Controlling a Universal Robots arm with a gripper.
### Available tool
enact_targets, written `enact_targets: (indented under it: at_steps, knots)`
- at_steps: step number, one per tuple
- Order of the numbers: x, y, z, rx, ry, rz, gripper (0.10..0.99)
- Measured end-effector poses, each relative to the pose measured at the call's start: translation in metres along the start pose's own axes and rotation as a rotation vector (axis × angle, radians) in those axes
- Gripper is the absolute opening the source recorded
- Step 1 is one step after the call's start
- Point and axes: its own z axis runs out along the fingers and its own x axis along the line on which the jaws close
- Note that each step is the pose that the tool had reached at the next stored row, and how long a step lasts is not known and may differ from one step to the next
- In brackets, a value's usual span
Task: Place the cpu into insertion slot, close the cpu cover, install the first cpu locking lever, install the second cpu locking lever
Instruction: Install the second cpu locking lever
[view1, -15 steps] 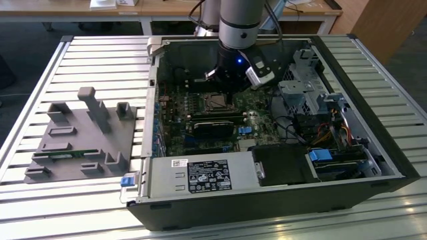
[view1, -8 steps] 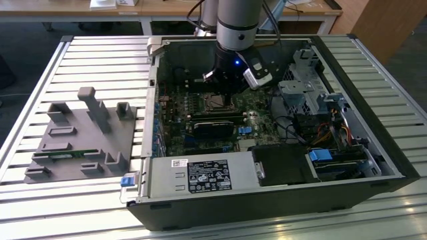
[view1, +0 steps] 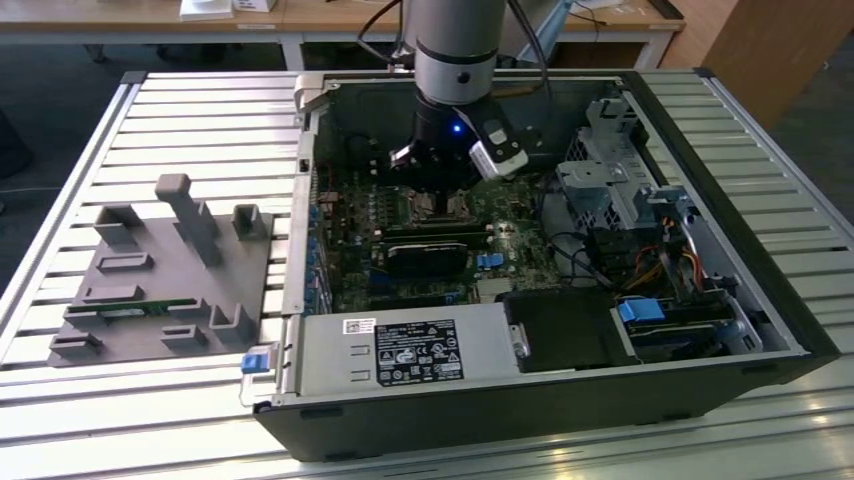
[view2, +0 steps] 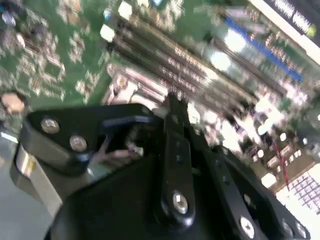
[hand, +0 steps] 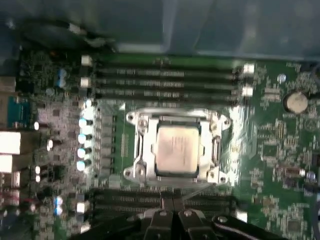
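Hovered inside the open computer case (view1: 747, 300), gripper (hand: 173, 214) low over the green board, fingertips pressed together and pinching nothing. Found the cpu (hand: 177, 150) already seated flat in the insertion slot (hand: 212, 175), silvery top up, with the cpu cover (hand: 144, 150) apparently lying down around it as a frame. Sat just beside the socket's edge by the near row of long memory slots (hand: 165, 80), socket square-on ahead of the fingertips. Couldn't tell whether either lever was latched.
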Motion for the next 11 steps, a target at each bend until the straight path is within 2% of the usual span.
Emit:
enact_targets:
  at_steps: [1,5,6,11]
  knots:
    - [0.0001,-0.0017,0.0000,-0.007,-0.0002,0.000,0.118]
    - [0.0032,-0.0054,0.0000,-0.052,-0.0016,0.000,0.118]
    - [0.0044,-0.0063,0.0000,-0.060,-0.0017,0.000,0.118]
    - [0.0096,-0.0084,0.0009,-0.064,-0.0019,0.000,0.118]
